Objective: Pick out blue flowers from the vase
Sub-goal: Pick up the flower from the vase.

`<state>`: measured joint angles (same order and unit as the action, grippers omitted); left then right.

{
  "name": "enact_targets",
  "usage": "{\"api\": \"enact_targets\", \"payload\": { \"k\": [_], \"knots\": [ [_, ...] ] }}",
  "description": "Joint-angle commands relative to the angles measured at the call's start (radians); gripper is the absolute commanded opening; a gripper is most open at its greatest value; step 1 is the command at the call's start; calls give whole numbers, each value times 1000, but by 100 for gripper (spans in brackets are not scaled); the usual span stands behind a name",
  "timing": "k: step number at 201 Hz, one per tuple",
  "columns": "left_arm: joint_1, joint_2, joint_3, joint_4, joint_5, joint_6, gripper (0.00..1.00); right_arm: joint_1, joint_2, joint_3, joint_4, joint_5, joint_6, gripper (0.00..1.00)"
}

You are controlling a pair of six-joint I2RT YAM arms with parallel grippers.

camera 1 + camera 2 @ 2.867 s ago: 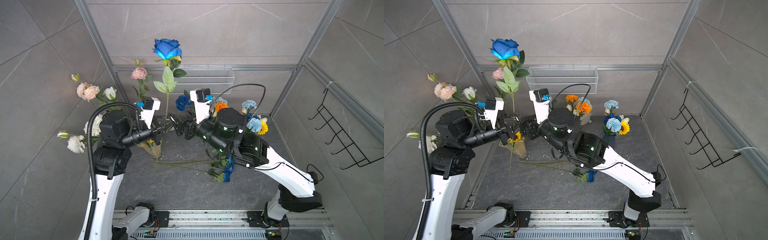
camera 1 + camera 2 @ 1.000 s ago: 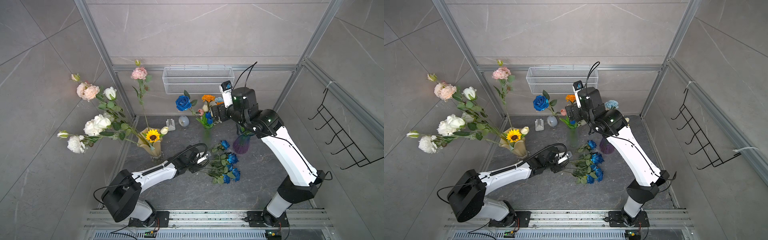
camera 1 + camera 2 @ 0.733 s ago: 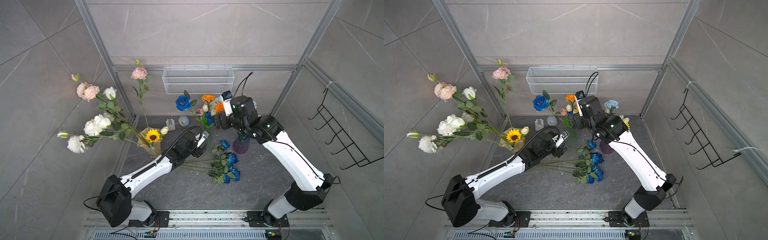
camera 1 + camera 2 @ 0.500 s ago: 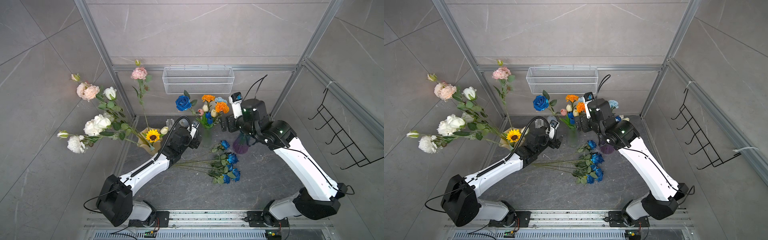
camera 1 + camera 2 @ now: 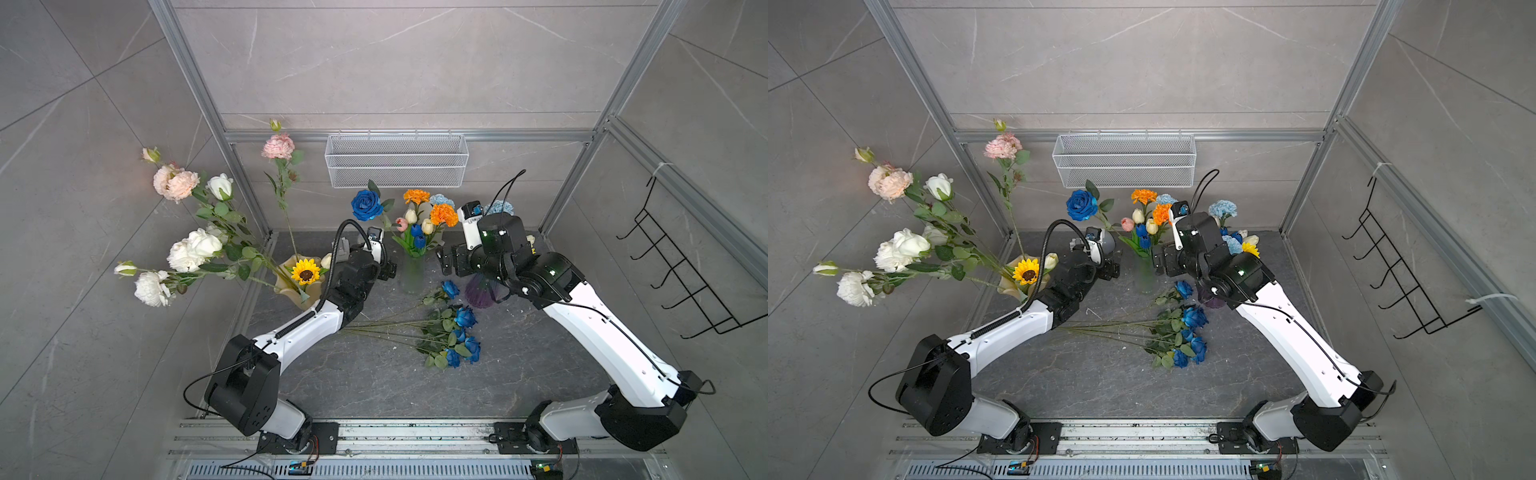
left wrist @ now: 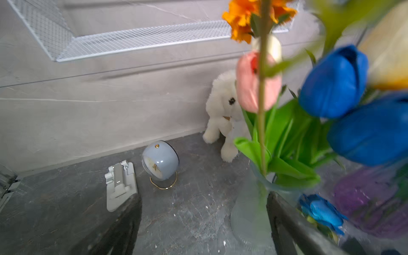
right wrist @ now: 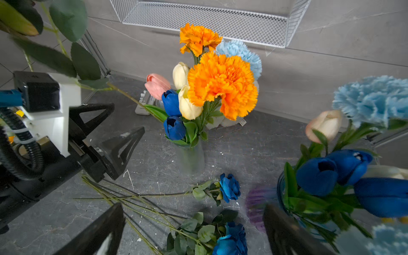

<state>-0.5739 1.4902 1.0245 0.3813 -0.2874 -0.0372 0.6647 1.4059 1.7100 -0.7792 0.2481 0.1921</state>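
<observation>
A clear glass vase (image 5: 411,274) stands at mid-table and holds a deep blue rose (image 5: 366,205), blue tulips (image 5: 417,237), a pale blue carnation (image 5: 441,200) and orange carnations (image 5: 444,214). Several blue roses (image 5: 463,328) lie on the floor in front. My left gripper (image 5: 388,270) is open just left of the vase; in the left wrist view the vase (image 6: 251,212) sits beside one finger (image 6: 293,227). My right gripper (image 5: 446,259) is open on the vase's right, above the lying roses (image 7: 230,187).
A purple vase (image 5: 480,291) with pale blue carnations and blue tulips stands under my right arm. A yellow vase (image 5: 291,286) with a sunflower and long white and pink blooms is at the left. A plush dog (image 6: 223,114), a small clock (image 6: 160,161) and a wire basket (image 5: 397,166) are behind.
My left arm has come down and moved back to the vase's left side. My right arm has swung lower, beside the vase. My left gripper has opened, and the right one stays open.
</observation>
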Motion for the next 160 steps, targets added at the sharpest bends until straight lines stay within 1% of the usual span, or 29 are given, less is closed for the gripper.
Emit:
{"api": "enact_targets", "payload": {
  "k": [1, 41, 63, 82, 104, 135, 144, 160],
  "knots": [
    [16, 20, 58, 120, -7, -51, 89, -25, -26, -12, 33, -27, 23, 100],
    [22, 63, 98, 163, 40, -72, 86, -65, -35, -48, 49, -61, 38, 100],
    [22, 57, 111, 155, 90, -88, 80, -83, -33, -67, 59, -78, 45, 100],
    [20, 29, 114, 81, 120, -70, 74, -94, -35, -72, 69, -91, 49, 100],
    [2, -12, 116, -46, 140, 4, 74, -108, -35, -71, 78, -103, 50, 100],
    [-19, -52, 118, -186, 161, 60, 74, -115, -28, -71, 84, -114, 53, 100],
    [-24, -63, 112, -195, 162, 71, 74, -116, -28, -72, 87, -118, 54, 100],
    [-26, -78, 98, -155, 161, 76, 75, -116, -28, -76, 93, -121, 57, 100]
  ]
}}
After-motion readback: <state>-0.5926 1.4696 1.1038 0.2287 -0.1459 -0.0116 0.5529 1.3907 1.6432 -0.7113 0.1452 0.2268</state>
